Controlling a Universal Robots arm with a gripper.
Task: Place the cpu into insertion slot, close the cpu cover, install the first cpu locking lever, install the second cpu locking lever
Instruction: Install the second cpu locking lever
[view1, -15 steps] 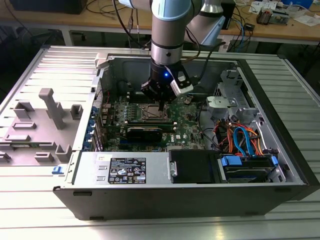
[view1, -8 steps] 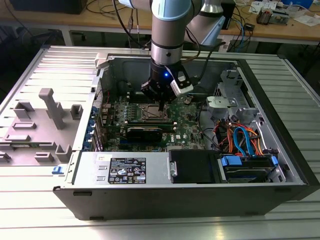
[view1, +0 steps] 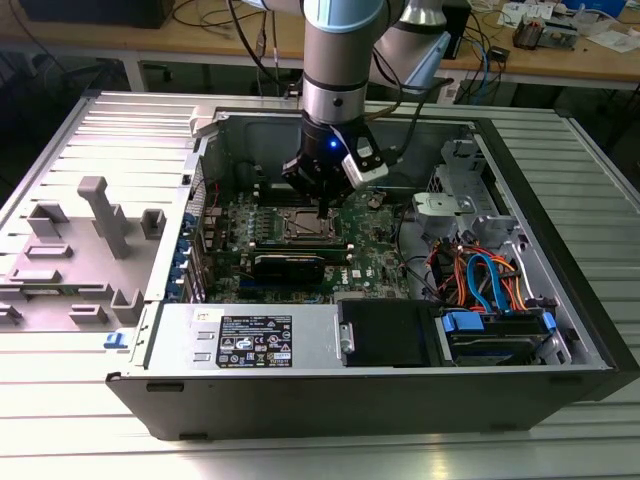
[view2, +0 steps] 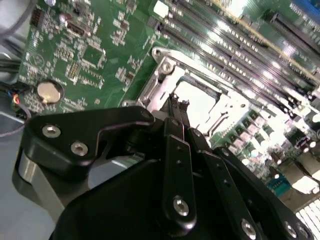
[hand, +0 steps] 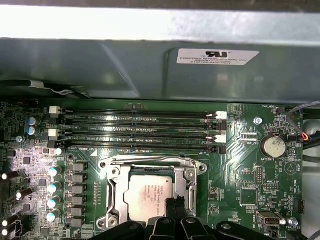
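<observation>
**A:** Where is your gripper (hand: 174, 204) relative to the chip?

**B:** You are right on top of it. In the first wrist view the chip (hand: 147, 194) lies flat in the socket (hand: 150, 173). Your fingertips hang over its corner on the coin battery (hand: 274, 146) side, away from the memory slots (hand: 135, 132). The exterior view shows you coming straight down onto the board (view1: 375, 245) in the middle of the case (view1: 560, 200).

**A:** And the fingers themselves?

**B:** They are pressed together, and you have nothing between them that I can see.

**A:** Is the cover down?

**B:** It looks down to me. The metal frame (hand: 191, 181) lies flat around the chip, which shows through its window. I can't tell whether the wire levers along its edges are hooked.

**A:** How much room do you have?

**B:** It's tight on one side. The memory slots run parallel to the frame's far edge, just beyond it, with the case wall (hand: 150, 65) behind them. A row of small capacitors (hand: 52, 191) stands near the side opposite the battery. The battery side is mostly low, open board, so that is your freest side.
</observation>
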